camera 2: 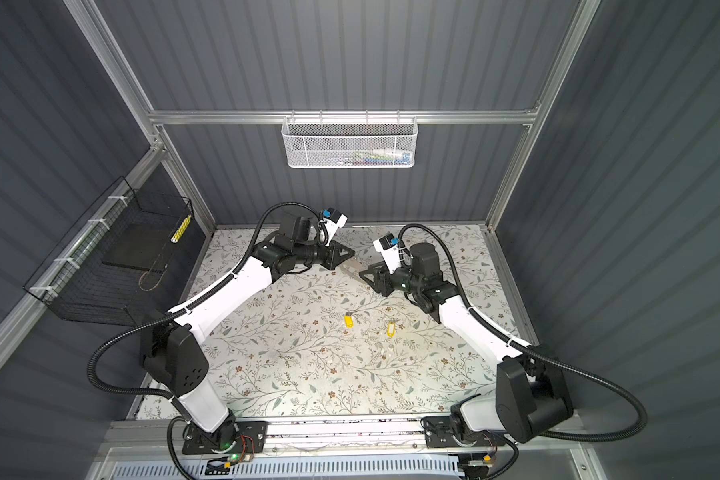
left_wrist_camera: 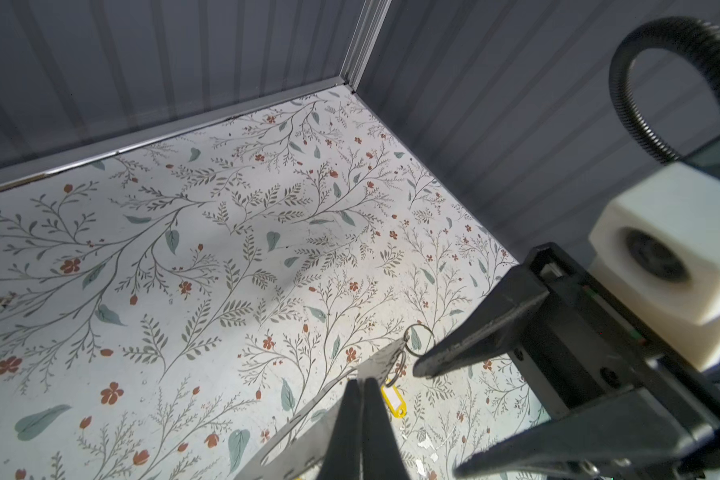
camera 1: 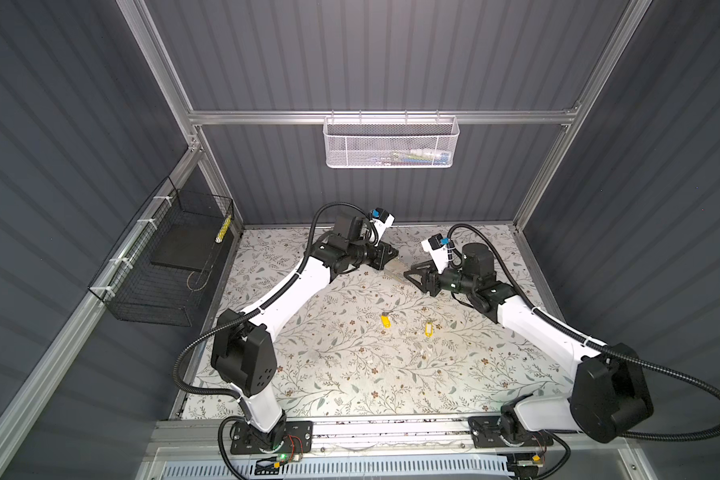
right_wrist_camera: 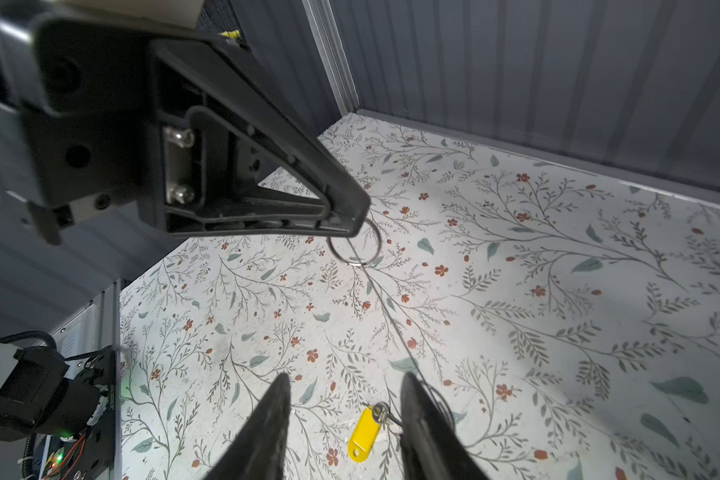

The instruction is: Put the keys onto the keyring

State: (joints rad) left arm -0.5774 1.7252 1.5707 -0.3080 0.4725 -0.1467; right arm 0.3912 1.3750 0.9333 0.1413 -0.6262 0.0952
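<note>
Left tool [left_wrist_camera: 361, 384] clamped shut on the keyring [left_wrist_camera: 375, 361], held above the desk [camera 1: 329, 374] toward its far edge. Right tool [right_wrist_camera: 346, 378] jaws apart, nothing between them. Both keys [camera 1: 386, 321] lie loose mid-desk.

Top views: from high at the front we look steeply down on the whole table [camera 1: 350, 374].
Left wrist: close behind the left gripper [left_wrist_camera: 361, 384], facing right.
Right wrist: close behind the right gripper [right_wrist_camera: 346, 376], facing left — same middle patch.
</note>
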